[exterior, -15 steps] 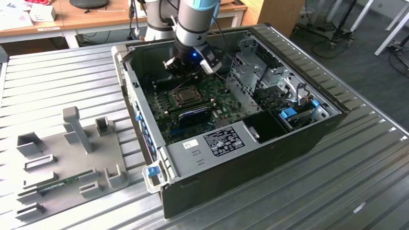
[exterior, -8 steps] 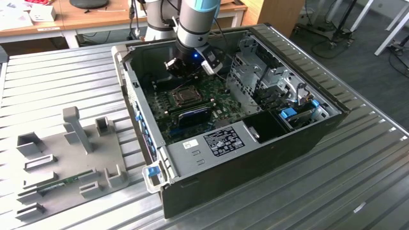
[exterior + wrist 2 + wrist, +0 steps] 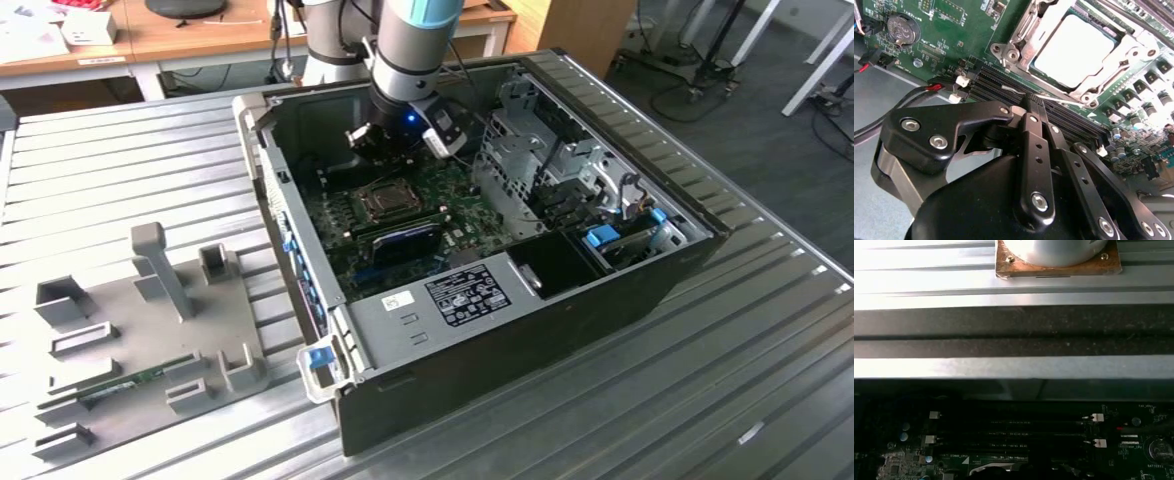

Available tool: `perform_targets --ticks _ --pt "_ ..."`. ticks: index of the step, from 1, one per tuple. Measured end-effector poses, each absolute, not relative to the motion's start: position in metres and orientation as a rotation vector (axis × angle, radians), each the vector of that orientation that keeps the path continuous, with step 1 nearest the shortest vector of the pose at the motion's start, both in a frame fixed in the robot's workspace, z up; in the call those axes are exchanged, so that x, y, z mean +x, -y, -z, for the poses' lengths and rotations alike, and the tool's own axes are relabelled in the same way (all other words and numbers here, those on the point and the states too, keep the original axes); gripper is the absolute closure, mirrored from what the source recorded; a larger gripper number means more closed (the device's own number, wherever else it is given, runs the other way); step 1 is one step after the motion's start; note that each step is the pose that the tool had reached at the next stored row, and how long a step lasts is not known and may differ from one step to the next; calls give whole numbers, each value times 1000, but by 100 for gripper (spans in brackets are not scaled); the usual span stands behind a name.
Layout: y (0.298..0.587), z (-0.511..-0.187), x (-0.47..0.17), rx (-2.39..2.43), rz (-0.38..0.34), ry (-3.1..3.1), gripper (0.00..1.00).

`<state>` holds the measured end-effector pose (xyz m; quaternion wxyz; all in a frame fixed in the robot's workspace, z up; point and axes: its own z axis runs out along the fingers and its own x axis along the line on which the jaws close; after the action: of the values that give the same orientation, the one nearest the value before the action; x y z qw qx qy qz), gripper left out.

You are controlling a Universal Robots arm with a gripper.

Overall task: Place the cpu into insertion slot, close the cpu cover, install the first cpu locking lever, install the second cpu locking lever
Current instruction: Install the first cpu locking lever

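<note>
- arm was down inside the open computer case (image 3: 667,270) on the ribbed metal table (image 3: 107,170)
- in the exterior view the gripper (image 3: 390,148) hung over the green board, near the socket (image 3: 387,202)
- cpu (image 3: 1074,50) sat in the socket, its silver top showing through the window of the cover (image 3: 1136,50)
- cover lay flat over the cpu, framing its edges
- in the second wrist view the gripper (image 3: 1030,102) was pinched narrow, no gap visible at the tips
- tips were at a thin silver lever (image 3: 1054,98) lying between the socket and the black memory slots (image 3: 999,82); could not tell if they touched it
- grey fixture plate (image 3: 147,330) lay well apart from the case, at the exterior view's left
</note>
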<state>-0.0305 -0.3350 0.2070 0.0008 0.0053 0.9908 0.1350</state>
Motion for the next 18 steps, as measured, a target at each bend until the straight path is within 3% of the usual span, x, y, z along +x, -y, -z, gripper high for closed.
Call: perform_targets --ticks 18 --pt "335 -202 -24 17 -424 -3111 90"
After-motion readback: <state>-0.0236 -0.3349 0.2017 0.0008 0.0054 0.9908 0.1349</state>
